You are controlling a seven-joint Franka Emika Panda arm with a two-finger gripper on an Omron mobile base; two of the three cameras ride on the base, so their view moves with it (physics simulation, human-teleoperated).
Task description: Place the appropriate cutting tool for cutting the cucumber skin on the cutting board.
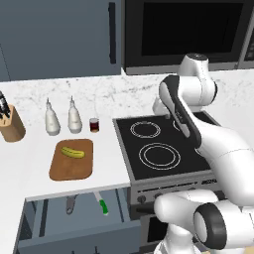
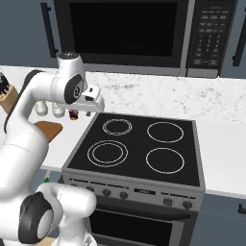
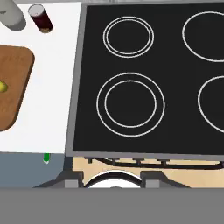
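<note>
From the left base view, you have the peeler (image 1: 71, 204) lying in the open drawer (image 1: 74, 213) below the counter, just beside the green-handled knife (image 1: 102, 205), and both sit below the front edge of the cutting board (image 1: 71, 159), where the cucumber (image 1: 72, 152) rests near the far end. Judge the peeler as light, rigid metal, probably slick, so you would do best to pinch it across the narrow handle rather than the forked head, and expect it to skate on the drawer floor if you nudge it. The arm is raised over the stove (image 1: 158, 149), well apart from the drawer. In the right base view, the gripper (image 2: 94, 103) hangs above the stove's near-left corner, with a corner of the board showing behind the arm; you cannot read the jaws here. In the hand view, you look straight down on the burners, with the board's edge and a sliver of cucumber at the left and a speck of the green handle low down; the jaws are open with nothing between them.
</note>
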